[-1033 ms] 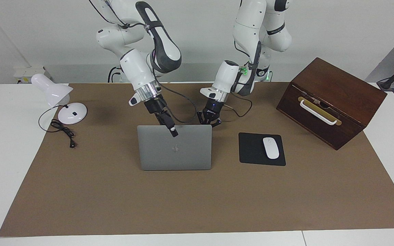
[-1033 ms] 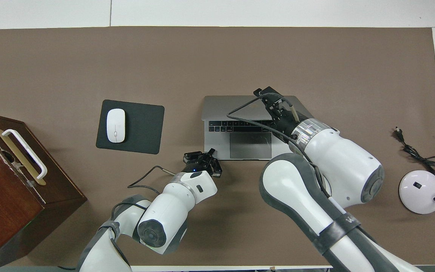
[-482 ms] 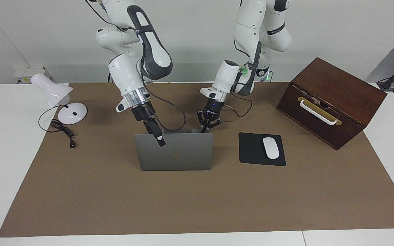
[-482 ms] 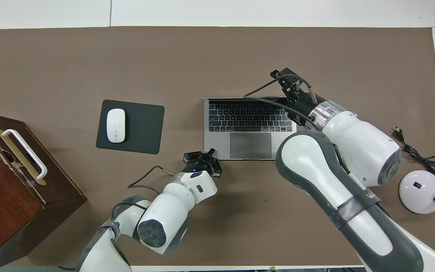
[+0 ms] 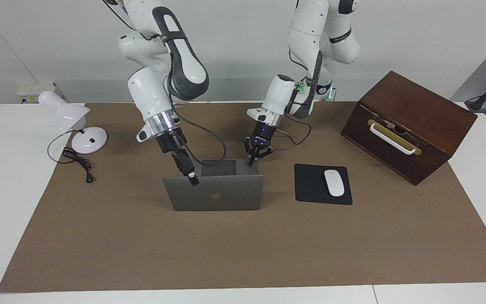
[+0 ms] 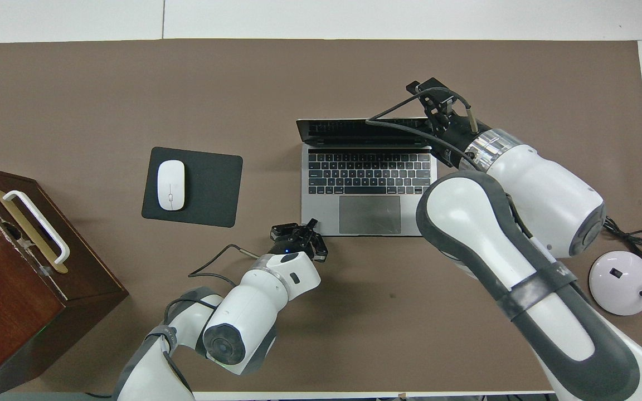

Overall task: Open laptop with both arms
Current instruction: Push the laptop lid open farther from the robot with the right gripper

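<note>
The silver-grey laptop (image 5: 226, 196) stands open on the brown mat, its lid with the dark logo tilted back away from the robots. In the overhead view the laptop (image 6: 365, 178) shows black keys and a grey trackpad. My right gripper (image 5: 191, 180) rests at the lid's top edge, near the corner toward the right arm's end; from above, the right gripper (image 6: 427, 97) is over that corner. My left gripper (image 5: 252, 160) is shut, tips down on the base's corner nearest the robots, and from above the left gripper (image 6: 301, 227) sits at that same corner.
A black mouse pad (image 5: 310, 185) with a white mouse (image 5: 334, 182) lies beside the laptop toward the left arm's end. A brown wooden box (image 5: 407, 126) with a white handle stands beside the pad. A white lamp (image 5: 74, 122) and its cable (image 5: 78, 162) sit at the right arm's end.
The lid has swung further open, away from the robots, uncovering the whole keyboard. The right gripper moved with the lid's edge away from the robots. The left gripper stayed put.
</note>
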You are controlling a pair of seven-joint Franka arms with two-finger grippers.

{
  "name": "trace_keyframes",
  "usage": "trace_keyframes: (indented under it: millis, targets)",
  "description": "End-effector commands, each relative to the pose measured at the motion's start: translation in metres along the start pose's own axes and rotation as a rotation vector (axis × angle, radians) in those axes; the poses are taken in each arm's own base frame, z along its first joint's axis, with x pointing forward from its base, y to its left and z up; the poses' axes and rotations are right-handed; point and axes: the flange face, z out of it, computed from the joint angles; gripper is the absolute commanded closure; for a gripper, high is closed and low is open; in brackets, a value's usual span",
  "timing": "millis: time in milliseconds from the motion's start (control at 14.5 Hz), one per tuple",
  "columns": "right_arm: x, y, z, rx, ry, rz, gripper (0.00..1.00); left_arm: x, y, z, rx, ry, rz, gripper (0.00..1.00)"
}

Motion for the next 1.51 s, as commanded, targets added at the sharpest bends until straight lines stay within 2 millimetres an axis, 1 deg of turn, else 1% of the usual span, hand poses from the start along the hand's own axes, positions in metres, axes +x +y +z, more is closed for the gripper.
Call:
trace_keyframes:
  millis: [0, 207, 551, 620, 826, 964, 1033, 1102, 1170, 1239, 1446]
  targets:
    - [0.017, -0.006, 0.008, 0.012, -0.007, -0.014, 0.0, -0.015, -0.021, 0.027, 0.04, -0.042, 0.009, 1.0]
    - [0.025, 0.001, 0.017, -0.002, -0.002, -0.025, 0.0, -0.016, -0.022, 0.028, 0.042, -0.044, 0.008, 1.0]
    - [0.036, 0.0, 0.03, -0.001, 0.007, -0.021, 0.0, -0.015, -0.021, 0.028, 0.041, -0.042, 0.008, 1.0]
    - [0.036, -0.001, 0.033, 0.0, 0.005, -0.02, 0.0, -0.015, -0.021, 0.028, 0.041, -0.042, 0.008, 1.0]
    - [0.039, -0.004, 0.033, 0.007, 0.004, -0.016, 0.0, -0.015, -0.022, 0.028, 0.041, -0.044, 0.008, 1.0]
    - [0.041, -0.013, 0.032, 0.022, -0.005, -0.016, 0.0, -0.015, -0.021, 0.028, 0.041, -0.042, 0.008, 1.0]
    - [0.035, -0.024, 0.035, 0.04, -0.017, -0.017, 0.0, -0.015, -0.022, 0.028, 0.041, -0.044, 0.008, 1.0]
    - [0.027, -0.039, 0.038, 0.068, -0.027, -0.002, 0.0, -0.015, -0.021, 0.028, 0.041, -0.042, 0.008, 1.0]
    - [0.011, -0.055, 0.039, 0.093, -0.048, 0.035, 0.0, -0.015, -0.022, 0.028, 0.042, -0.042, 0.007, 1.0]
    - [-0.004, -0.066, 0.04, 0.106, -0.067, 0.083, 0.0, -0.015, -0.023, 0.028, 0.043, -0.043, 0.006, 1.0]
    - [-0.037, -0.095, 0.032, 0.138, -0.111, 0.202, 0.0, -0.014, -0.022, 0.028, 0.042, -0.041, 0.005, 1.0]
